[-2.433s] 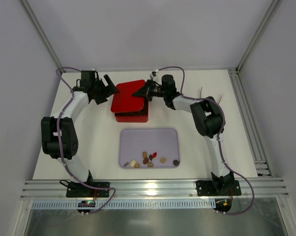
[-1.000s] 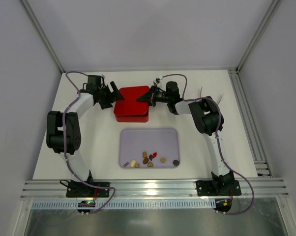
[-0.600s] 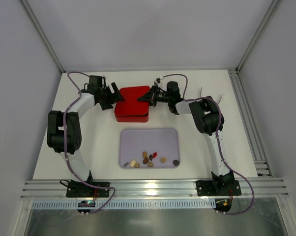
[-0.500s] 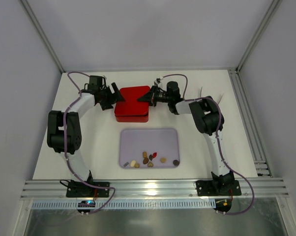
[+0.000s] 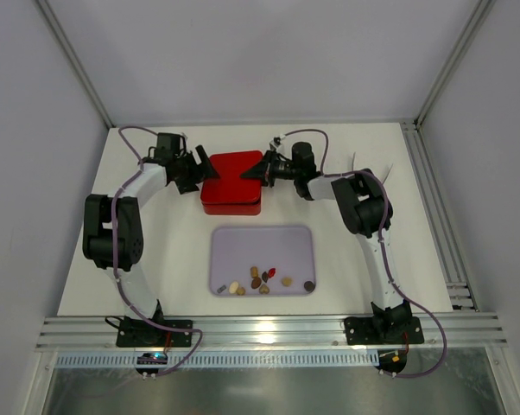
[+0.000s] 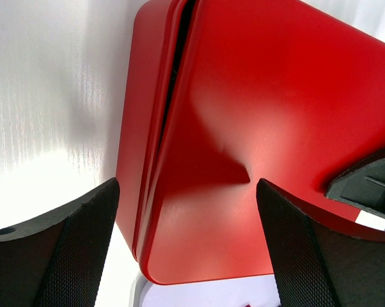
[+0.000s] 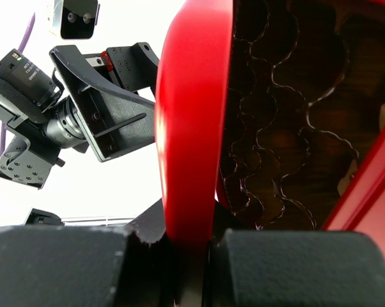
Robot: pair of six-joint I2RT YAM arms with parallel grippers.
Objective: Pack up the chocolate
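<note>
Glossy red lid (image 6: 243, 96) | right pincer (image 7: 191, 243) clamped on rim | left pincer (image 6: 186, 188) wide apart, empty

Red lid (image 5: 232, 173) swung square over its box (image 5: 230, 207), left end effector (image 5: 197, 169) drawn closer.

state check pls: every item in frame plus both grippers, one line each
Red square box lid: tilted up off its base, gap showing.
Red box base: partly uncovered, brown compartment insert showing, tan pieces in visible cells.
Small assorted chocolates: loose in the tray, unpacked.
Pale lilac rectangular tray: level, far part bare.
Right gripper: shut on the lid's edge.
Left gripper: open beside the box, holding nothing.
</note>
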